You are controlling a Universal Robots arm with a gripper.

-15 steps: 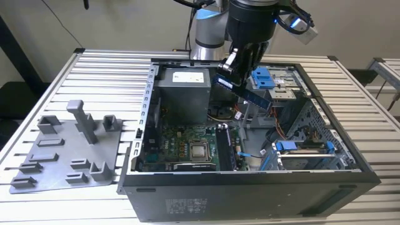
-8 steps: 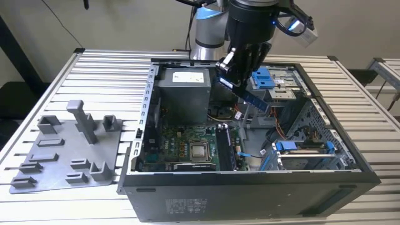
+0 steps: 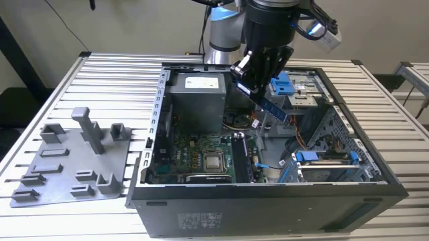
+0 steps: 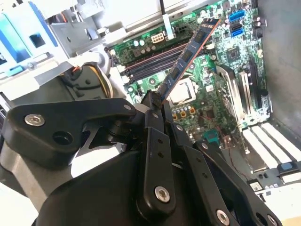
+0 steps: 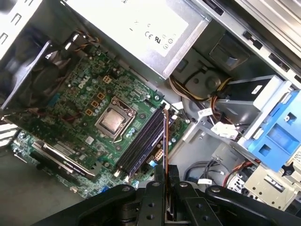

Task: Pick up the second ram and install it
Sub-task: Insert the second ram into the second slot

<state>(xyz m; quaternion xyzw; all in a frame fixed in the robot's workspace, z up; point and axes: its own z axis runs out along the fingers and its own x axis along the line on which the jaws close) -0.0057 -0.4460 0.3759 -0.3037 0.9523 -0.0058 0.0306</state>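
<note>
Exterior view: 2nd ram (image 3: 274,108) in claw (image 3: 245,86)

A grey tray (image 3: 67,176) with upright posts lies on the slatted tabletop (image 3: 114,80). Just beside it sits an open computer case (image 3: 268,213), its green motherboard (image 3: 188,150) exposed.

The claw (image 4: 157,101) is matt black and smooth, with bright metal screw heads. The second ram (image 4: 190,52) it pinches carries glossy black chips and a coppery edge. The motherboard (image 5: 80,99) is lacquered green, its processor lid (image 5: 113,120) dull silver metal. The power supply (image 5: 136,28) is bare grey sheet metal with a paper label. At the exterior view's lower left, the tray (image 3: 67,161) is matt grey plastic on a ribbed, satin-metal bench (image 3: 114,85).
</note>
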